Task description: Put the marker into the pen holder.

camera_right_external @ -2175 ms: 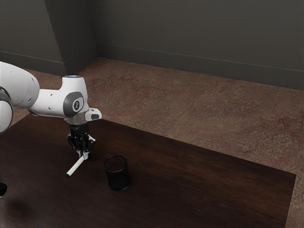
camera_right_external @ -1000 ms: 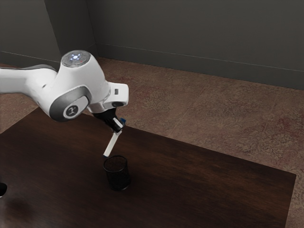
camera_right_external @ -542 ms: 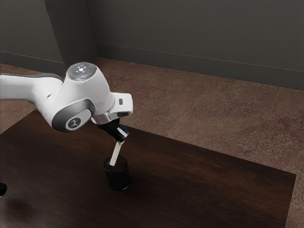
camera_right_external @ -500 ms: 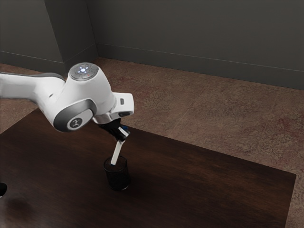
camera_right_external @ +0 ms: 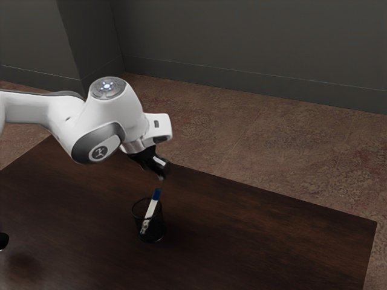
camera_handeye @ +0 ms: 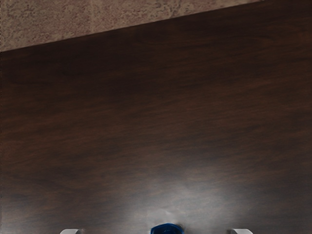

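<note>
My gripper (camera_right_external: 161,176) hangs tilted just above the pen holder in the exterior view, no longer touching the marker. In the wrist view the two fingertips of the gripper (camera_handeye: 156,232) stand wide apart, with the marker's blue end (camera_handeye: 167,229) between them and touching neither. The white marker (camera_right_external: 150,209) leans inside the black mesh pen holder (camera_right_external: 153,231), its blue end sticking up past the rim and its lower part seen through the mesh. The holder stands upright on the table.
The dark wooden table (camera_right_external: 260,235) extends around the holder, its far edge behind the gripper. A small dark object (camera_right_external: 3,241) lies at the exterior view's left edge. Brown floor (camera_handeye: 44,22) borders the table.
The marker has dropped out of my gripper down into the pen holder. My gripper was shut on it and has opened; the hand has shifted slightly toward the exterior view's right.
</note>
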Tool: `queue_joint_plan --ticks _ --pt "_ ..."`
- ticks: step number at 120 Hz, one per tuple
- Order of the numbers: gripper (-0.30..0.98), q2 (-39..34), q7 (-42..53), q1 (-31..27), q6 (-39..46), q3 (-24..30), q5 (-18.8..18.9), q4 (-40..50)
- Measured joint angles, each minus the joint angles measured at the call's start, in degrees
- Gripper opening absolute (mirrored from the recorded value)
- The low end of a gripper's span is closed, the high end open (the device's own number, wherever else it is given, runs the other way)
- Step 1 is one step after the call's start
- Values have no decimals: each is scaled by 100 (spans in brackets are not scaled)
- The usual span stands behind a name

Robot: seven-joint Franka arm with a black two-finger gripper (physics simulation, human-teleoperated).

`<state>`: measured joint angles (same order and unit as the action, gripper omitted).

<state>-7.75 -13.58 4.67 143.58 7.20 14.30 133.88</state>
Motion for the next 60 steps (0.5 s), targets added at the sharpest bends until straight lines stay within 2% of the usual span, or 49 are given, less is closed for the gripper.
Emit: queue_joint_plan --ticks 11,21,40,52,60 --pt "45 16 10 -99 -15 -77 -19 -120" --pt "53 335 25 -422 -263 -194 -71 -1023" --pt "61 590 114 -475 -2202 -613 -620 -3181" --pt "64 796 219 -602 -3326 -775 -760 -4105" --pt "65 877 281 -756 -3905 -809 -808 -4397"
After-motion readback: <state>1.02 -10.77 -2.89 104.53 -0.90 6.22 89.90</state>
